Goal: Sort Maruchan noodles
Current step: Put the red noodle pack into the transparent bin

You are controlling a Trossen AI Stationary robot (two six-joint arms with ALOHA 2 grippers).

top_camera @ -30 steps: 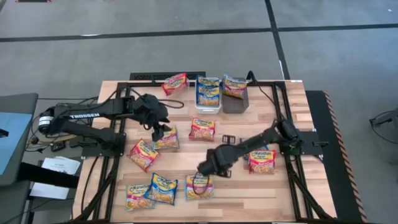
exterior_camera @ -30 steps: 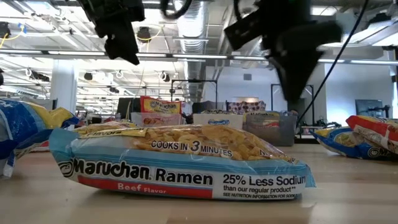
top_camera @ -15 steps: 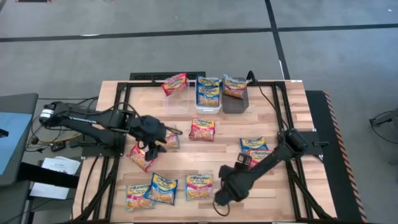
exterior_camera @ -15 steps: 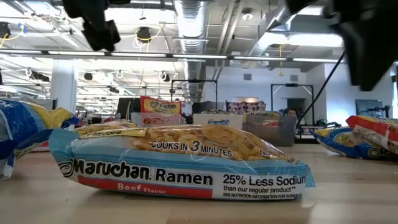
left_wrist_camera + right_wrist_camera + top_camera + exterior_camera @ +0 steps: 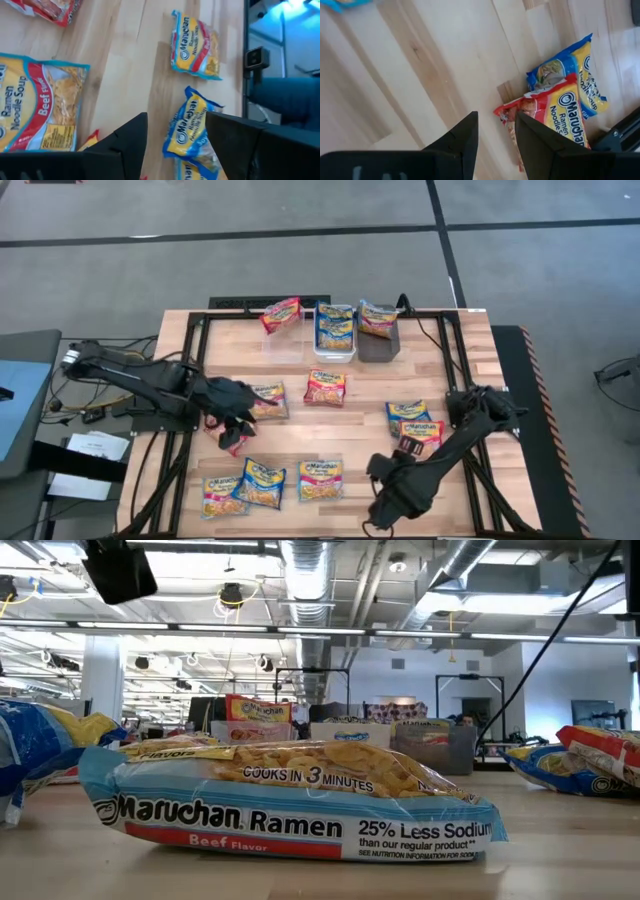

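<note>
Several Maruchan noodles packets lie flat on the wooden table: a red one [image 5: 325,387], a blue-yellow one [image 5: 268,398], a red one [image 5: 232,438], three in a near row [image 5: 262,483], and a blue [image 5: 406,412] and a red [image 5: 422,434] at the right. My left gripper [image 5: 232,415] hovers open over the left packets, a red packet [image 5: 190,127] showing below its fingers. My right gripper [image 5: 386,505] hovers open above bare wood near the front edge, beside a red packet [image 5: 552,122]. Neither holds anything.
At the far edge a red packet [image 5: 281,313] leans at a clear bin, a white bin [image 5: 335,328] holds blue packets and a dark grey bin [image 5: 377,330] holds a yellow one. A beef packet [image 5: 290,795] fills the low view. Bare wood lies between the bins and packets.
My right gripper has swung from above the near-middle packet toward the table's near right, rolling as it went. My left gripper has gone toward the table's left and near edge, turning a little. The packets have stayed where they were.
</note>
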